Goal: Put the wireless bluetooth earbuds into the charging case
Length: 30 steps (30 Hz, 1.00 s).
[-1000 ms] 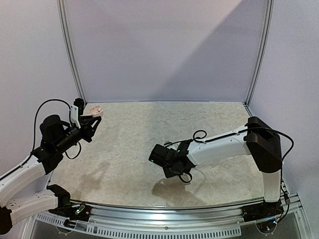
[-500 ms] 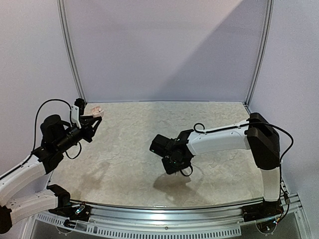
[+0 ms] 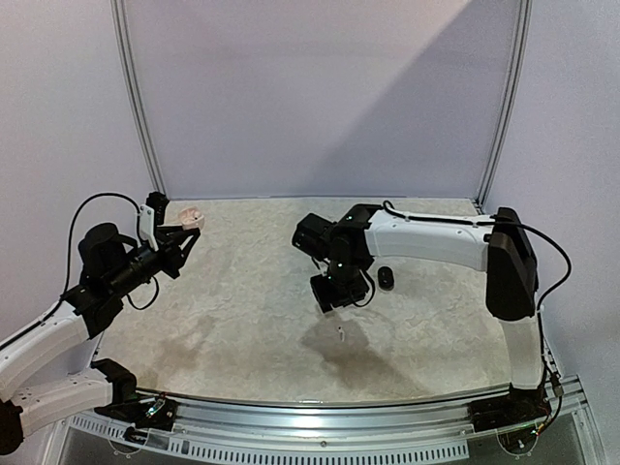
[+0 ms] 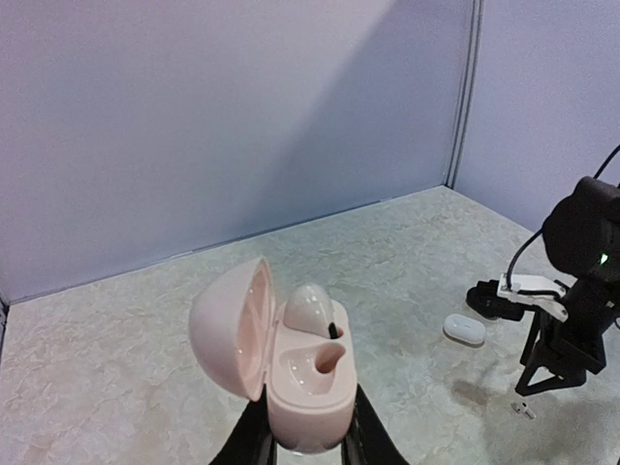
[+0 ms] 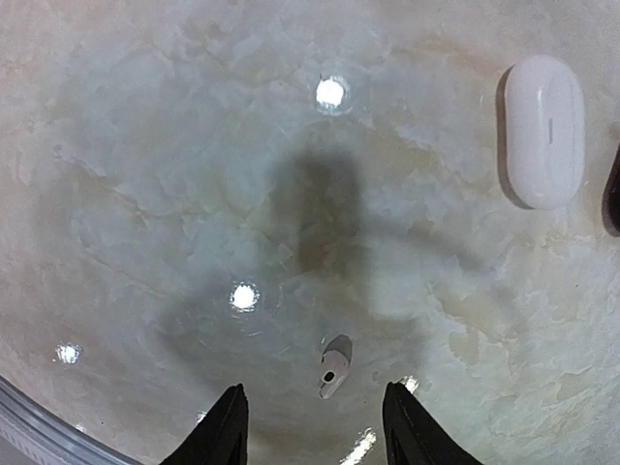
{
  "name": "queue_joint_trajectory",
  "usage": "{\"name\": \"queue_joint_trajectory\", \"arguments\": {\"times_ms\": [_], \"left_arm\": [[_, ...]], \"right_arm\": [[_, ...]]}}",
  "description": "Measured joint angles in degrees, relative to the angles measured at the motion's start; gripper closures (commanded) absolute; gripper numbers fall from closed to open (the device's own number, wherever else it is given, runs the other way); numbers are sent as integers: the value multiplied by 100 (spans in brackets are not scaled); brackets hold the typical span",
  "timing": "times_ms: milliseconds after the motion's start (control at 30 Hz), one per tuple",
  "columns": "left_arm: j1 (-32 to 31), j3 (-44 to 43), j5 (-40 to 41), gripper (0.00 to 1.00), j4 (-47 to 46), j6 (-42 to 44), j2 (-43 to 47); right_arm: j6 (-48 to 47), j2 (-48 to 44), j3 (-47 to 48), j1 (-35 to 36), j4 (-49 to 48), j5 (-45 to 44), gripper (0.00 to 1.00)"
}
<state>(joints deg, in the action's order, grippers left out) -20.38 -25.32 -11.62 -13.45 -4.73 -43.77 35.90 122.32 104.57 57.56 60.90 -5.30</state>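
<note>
- Earbud (image 5: 334,366), small and white, lies on the table (image 3: 242,291) near the front, centre.
- Right gripper (image 5: 312,399) hovers directly above it, pointing down, jaws apart and empty, with its arm reaching left from its base.
- White closed case (image 5: 544,131) and black case (image 3: 386,278) lie side by side just beyond, to the right.
- Left gripper (image 4: 305,441), raised at far left, clamps the open pink charging case (image 4: 295,383) upright, with one pale bud (image 4: 310,308) seated inside.

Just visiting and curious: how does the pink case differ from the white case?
The pink case stands open, lid swung back; the white case is shut. The pink case is gripped in the left hand, off the table; the white case lies flat on it. The pink case shows one pale bud seated and one empty well; the white case's inside is hidden. Both are smooth and rounded.
</note>
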Motion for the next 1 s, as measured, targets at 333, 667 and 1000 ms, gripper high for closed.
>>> {"name": "queue_joint_trajectory", "arguments": {"times_ms": [333, 667, 1000], "left_arm": [[0, 66, -127, 100, -61, -9, 0], [0, 74, -131, 100, -70, -44, 2], [0, 74, -146, 100, -76, -42, 2]], "right_arm": [[271, 680, 83, -125, 501, 544, 60], [393, 730, 74, -144, 400, 675, 70], [415, 743, -162, -170, 367, 765, 78]]}}
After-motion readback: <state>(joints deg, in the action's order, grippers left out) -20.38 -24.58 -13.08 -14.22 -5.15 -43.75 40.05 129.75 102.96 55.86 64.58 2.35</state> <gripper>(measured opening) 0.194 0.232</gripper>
